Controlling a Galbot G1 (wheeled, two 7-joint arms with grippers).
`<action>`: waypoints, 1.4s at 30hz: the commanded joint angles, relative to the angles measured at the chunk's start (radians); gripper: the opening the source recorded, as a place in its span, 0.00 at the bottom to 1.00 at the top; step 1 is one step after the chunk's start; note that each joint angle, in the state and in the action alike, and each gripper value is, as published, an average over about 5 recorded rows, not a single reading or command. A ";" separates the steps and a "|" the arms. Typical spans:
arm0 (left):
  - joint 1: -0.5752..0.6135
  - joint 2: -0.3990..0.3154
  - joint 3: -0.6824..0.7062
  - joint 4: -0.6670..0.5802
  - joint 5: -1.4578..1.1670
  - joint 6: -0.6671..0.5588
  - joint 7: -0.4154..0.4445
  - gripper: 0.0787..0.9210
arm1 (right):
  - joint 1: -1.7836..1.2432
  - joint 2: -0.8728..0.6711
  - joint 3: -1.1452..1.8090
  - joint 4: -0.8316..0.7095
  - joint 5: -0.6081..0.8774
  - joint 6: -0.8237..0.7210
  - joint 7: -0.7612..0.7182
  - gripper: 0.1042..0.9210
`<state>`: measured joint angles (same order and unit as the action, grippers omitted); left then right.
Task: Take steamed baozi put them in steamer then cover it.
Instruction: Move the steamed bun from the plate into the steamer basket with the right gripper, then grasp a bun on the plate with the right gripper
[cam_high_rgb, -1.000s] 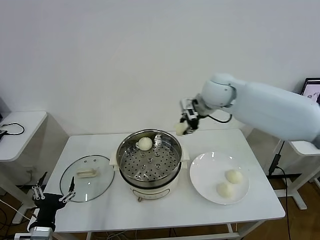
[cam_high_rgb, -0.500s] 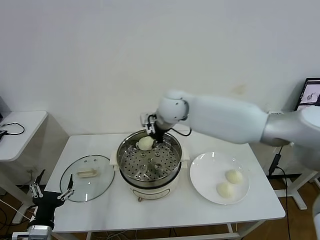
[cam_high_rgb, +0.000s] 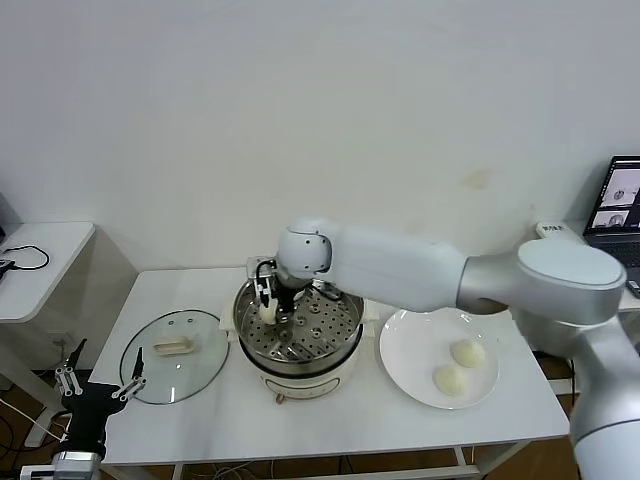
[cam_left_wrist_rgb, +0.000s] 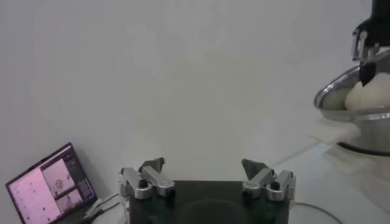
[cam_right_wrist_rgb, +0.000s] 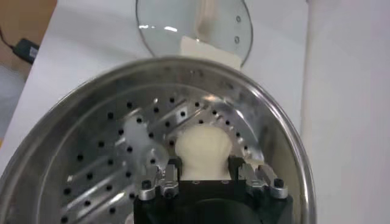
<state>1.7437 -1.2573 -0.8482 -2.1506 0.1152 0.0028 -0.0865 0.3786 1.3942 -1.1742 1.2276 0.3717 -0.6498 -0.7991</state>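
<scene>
My right gripper (cam_high_rgb: 268, 303) reaches down into the left side of the steamer (cam_high_rgb: 338, 345) and is shut on a cream-white baozi (cam_high_rgb: 268, 313). In the right wrist view the baozi (cam_right_wrist_rgb: 204, 146) sits between the fingers (cam_right_wrist_rgb: 172, 167), just above the perforated tray (cam_right_wrist_rgb: 97, 164). Two more baozi (cam_high_rgb: 467, 352) (cam_high_rgb: 449, 378) lie on the white plate (cam_high_rgb: 412, 340). The glass cover (cam_high_rgb: 198, 372) lies flat on the table left of the steamer. My left gripper (cam_high_rgb: 96, 385) hangs open off the table's front left corner, holding nothing.
The right arm spans the pot's back half and hides what lies under it. A small side table (cam_high_rgb: 45, 275) with a cable stands at the left. A laptop (cam_high_rgb: 622, 200) stands at the far right.
The right arm swung left from beside the pot's right rim, across it, and lowered the held baozi to the left side of the tray. The baozi seen earlier at the pot's back is now hidden.
</scene>
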 joint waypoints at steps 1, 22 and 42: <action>0.000 0.000 0.001 -0.001 0.000 -0.001 -0.001 0.88 | -0.045 0.064 0.003 -0.060 -0.003 -0.013 0.018 0.47; 0.002 0.009 0.002 -0.006 -0.003 0.000 0.000 0.88 | 0.199 -0.179 0.017 0.083 -0.068 0.120 -0.248 0.88; -0.021 0.023 0.048 0.029 0.006 0.000 0.001 0.88 | 0.022 -0.907 0.112 0.456 -0.295 0.294 -0.371 0.88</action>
<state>1.7236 -1.2355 -0.8080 -2.1245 0.1197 0.0018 -0.0857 0.5368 0.8413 -1.1445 1.5235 0.1929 -0.4255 -1.1160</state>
